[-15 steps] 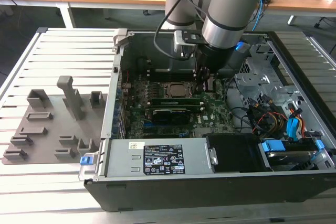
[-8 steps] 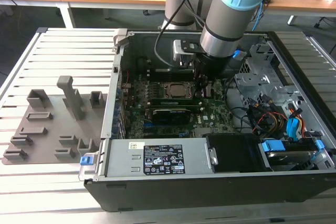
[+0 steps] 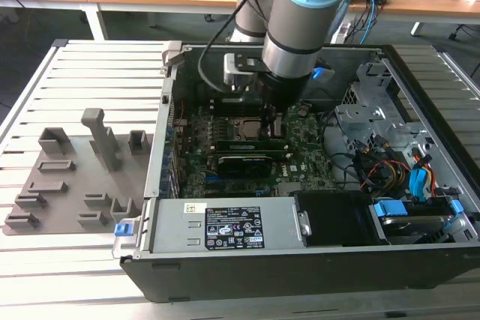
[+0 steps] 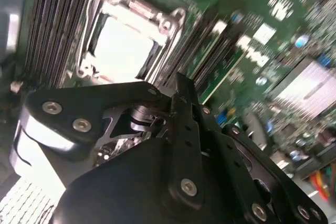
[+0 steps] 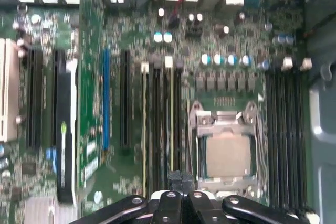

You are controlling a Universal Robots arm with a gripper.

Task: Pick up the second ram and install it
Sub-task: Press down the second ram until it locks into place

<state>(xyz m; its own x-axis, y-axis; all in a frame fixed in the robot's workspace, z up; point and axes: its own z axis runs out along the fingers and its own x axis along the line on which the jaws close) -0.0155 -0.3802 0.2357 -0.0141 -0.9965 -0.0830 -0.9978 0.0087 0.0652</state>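
Black gripper linkages fill the foreground in both wrist views, the fingers drawn together to a narrow tip with no gap between them. I cannot tell whether they touch anything. The tip hangs low over the memory slots just beside the processor socket, probably because the sticks go in from straight above. Two thin boards stand edge-up in those slots. The one nearer the socket, right under the tip, I take to be the second ram, apparently already in its slot. Four dark slots lie on the socket's other side. In the exterior view the arm reaches down into the open computer case, and one grey holder tray lies well apart on the slatted worktop.
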